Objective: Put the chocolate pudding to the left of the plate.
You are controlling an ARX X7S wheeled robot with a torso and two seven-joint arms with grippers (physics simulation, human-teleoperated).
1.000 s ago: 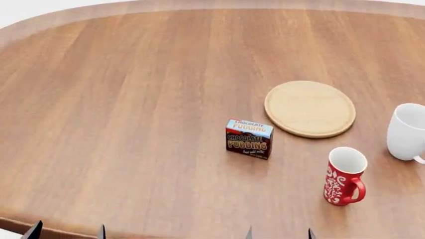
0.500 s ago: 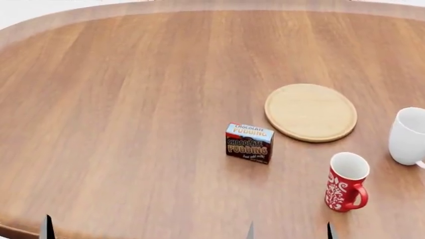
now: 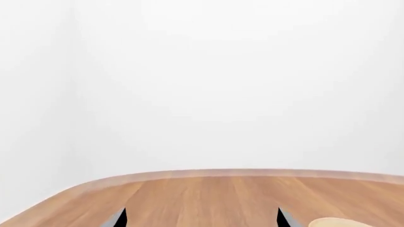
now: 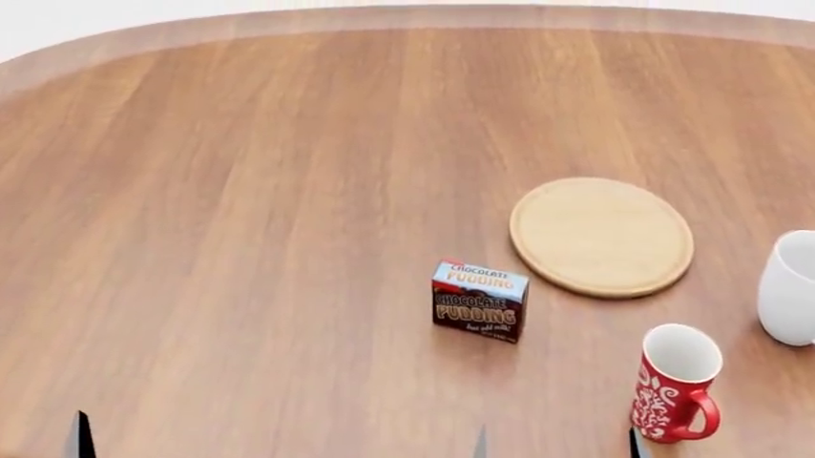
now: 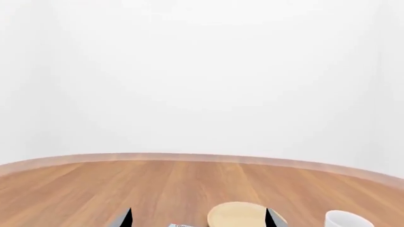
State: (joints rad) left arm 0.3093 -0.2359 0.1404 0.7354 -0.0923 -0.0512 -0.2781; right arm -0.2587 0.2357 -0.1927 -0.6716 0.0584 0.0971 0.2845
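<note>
Worktop (image 4: 255, 191): broad bare wood left of the plate (image 4: 601, 236) and chocolate pudding (image 4: 479, 301); open passage there. Obstacles at right: red mug (image 4: 675, 384) near the front edge, white mug (image 4: 792, 286) beside the plate. Pudding stands apart from the plate, narrow gap between.

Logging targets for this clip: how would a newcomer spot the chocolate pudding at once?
On the wooden table, find the round pale plate. Just nearer and left of it stands the chocolate pudding, the only box: dark brown front, light blue top, unlike the red mug and white mug.
</note>
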